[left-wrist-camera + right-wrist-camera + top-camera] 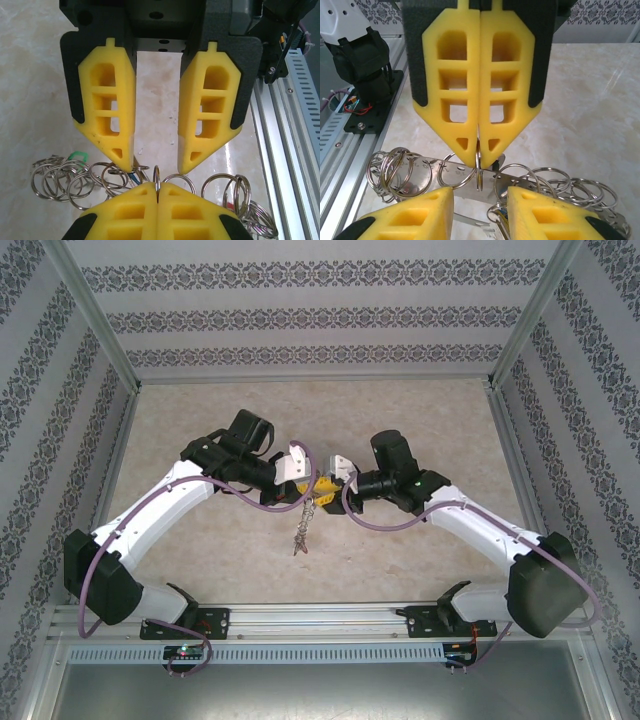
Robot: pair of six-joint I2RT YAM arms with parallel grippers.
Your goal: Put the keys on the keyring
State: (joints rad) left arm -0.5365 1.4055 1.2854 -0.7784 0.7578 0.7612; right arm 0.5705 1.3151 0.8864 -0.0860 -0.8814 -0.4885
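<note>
Left wrist view: left jaws clenched on the keyring [156, 176] edge-on, right jaws released astride it; best to hold steady while right closes squarely.

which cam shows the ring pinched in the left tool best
Right wrist: the left tool faces the camera, shut on the ring, which sticks out edge-on past the tips. Left wrist shows a short arc of it above the shut tips. In the top external view it is too small to pick out.

top: overhead, far | wrists: close, facing each other | shared: keyring [156, 177]
</note>
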